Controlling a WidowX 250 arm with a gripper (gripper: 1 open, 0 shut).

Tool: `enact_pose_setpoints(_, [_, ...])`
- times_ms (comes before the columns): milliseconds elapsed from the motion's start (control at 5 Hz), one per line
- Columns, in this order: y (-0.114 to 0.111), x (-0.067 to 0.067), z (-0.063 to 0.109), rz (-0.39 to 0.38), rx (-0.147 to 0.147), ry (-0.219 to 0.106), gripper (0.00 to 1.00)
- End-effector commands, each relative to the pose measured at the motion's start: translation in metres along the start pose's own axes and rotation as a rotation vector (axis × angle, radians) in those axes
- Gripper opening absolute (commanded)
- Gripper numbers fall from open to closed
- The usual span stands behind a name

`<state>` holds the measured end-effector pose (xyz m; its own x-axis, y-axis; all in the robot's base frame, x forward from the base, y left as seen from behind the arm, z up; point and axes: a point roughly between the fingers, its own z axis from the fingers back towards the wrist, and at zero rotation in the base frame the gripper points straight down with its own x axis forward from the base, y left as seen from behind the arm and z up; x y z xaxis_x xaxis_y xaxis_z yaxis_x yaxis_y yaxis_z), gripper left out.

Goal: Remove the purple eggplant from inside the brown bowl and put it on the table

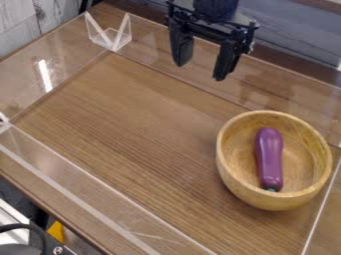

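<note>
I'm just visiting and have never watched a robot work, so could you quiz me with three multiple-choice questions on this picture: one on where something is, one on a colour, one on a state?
1. Where does the purple eggplant lie?
A. On the bare table
B. Inside the brown bowl
C. Between the robot's fingers

2. What colour is the small tip at the eggplant's near end?
A. Teal-green
B. Red
C. White

3. How does the gripper stand?
A. Shut on the eggplant
B. Pressed flat on the table
C. Open, empty, up in the air

Answers:
1. B: the eggplant rests in the bowl's hollow.
2. A: the tip is greenish against the purple.
3. C: its fingers stand apart with nothing between them, away from the bowl.
</note>
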<state>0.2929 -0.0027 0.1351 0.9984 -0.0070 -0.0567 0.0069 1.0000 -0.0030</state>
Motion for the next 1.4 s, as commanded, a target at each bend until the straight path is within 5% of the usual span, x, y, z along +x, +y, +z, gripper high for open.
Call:
enact_pose_setpoints(0, [-0.003,-0.002,-0.005,0.01,-0.006,0.016,1.0])
enact_pose_setpoints(400, [-0.047,-0.01,-0.013,0.045,-0.055,0.037,1.0])
enact_pose_setpoints(800, [-0.095,-0.01,-0.025,0.051,-0.083,0.018,1.0])
enact_pose_setpoints(1200, [-0.118,-0.009,-0.042,0.05,-0.101,-0.009,1.0])
